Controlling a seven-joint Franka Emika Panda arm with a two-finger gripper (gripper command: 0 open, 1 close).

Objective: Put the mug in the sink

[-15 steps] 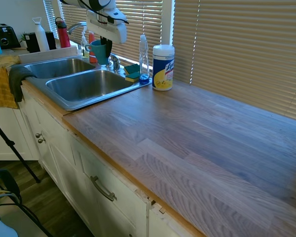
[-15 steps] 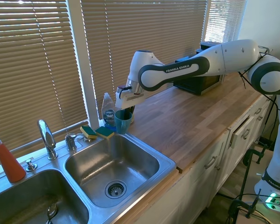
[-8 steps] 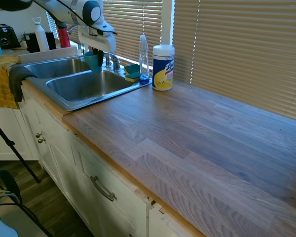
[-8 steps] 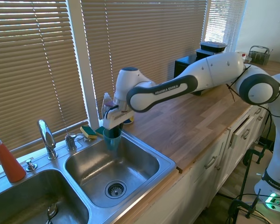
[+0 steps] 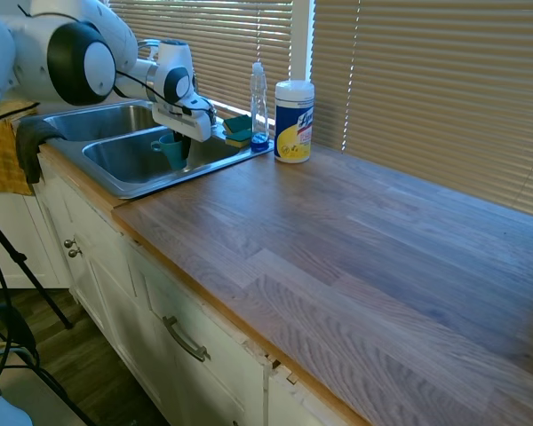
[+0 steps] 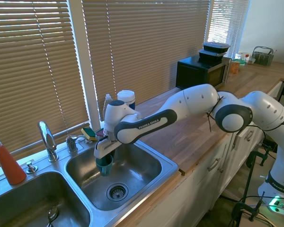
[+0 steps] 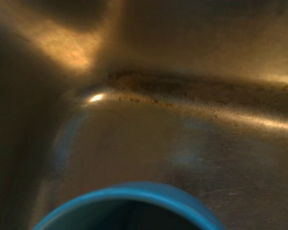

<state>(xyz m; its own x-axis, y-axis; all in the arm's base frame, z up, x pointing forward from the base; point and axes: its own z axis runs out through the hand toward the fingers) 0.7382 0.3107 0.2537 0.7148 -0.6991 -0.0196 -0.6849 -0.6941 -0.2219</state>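
Placement step in hand. The tool (image 6: 103, 160) grips the mug (image 6: 104, 166) by its rim, upright, low inside the sink (image 6: 168, 166) basin nearer the table. Contact with the floor unclear. Next: settle it down, release, withdraw upward.

Mug (image 6: 104, 165) is held inside the sink (image 6: 146, 184) basin nearer the counter (image 5: 355, 257); sponges (image 5: 238, 130) are set behind the rim.

White arm (image 6: 189, 101) with dark joints, lettered band.
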